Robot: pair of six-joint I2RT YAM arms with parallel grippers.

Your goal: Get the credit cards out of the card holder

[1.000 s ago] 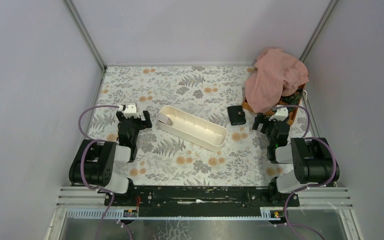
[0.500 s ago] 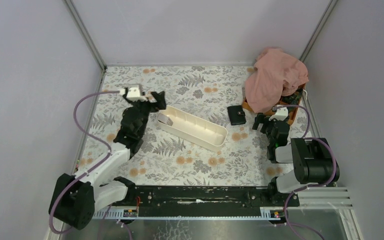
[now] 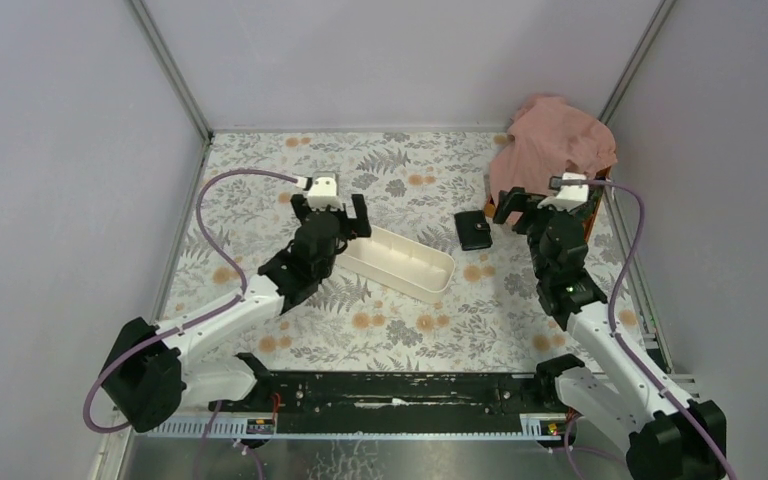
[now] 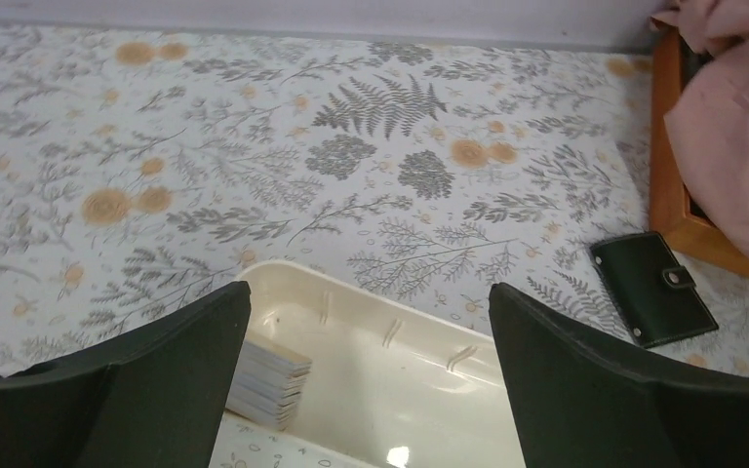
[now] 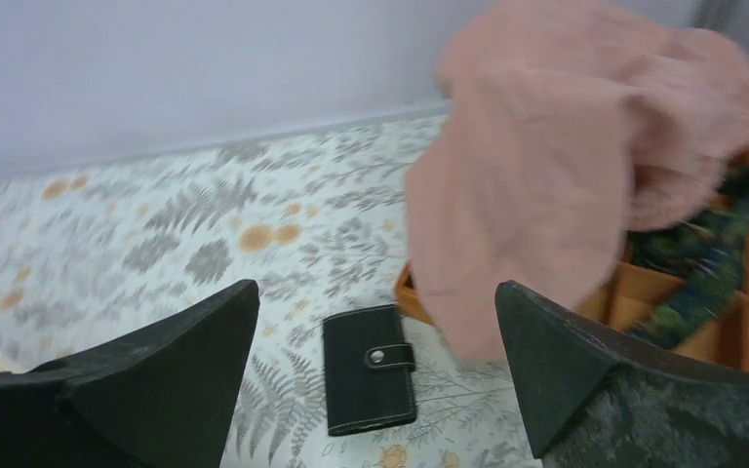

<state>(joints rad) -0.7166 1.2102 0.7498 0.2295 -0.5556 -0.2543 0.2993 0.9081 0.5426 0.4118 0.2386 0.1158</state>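
lying snapped shut on the floral-print table (image 5: 156, 224) just beside the orange box (image 4: 665, 146), the small flat black folding card holder (image 5: 369, 369) looks light, thin and slick; i'd pinch its long edges. right gripper (image 5: 377, 292) and left gripper (image 4: 370, 292) both gape empty.

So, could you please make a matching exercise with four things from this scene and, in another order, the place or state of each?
Things:
1. card holder
2. white tray
3. pink cloth
4. orange box

Place or state:
A. partly hidden under fabric
B. closed, snap fastened, between two containers
C. holds a small pale stack at one end
D. draped over a container

Pairs: 1-B, 2-C, 3-D, 4-A
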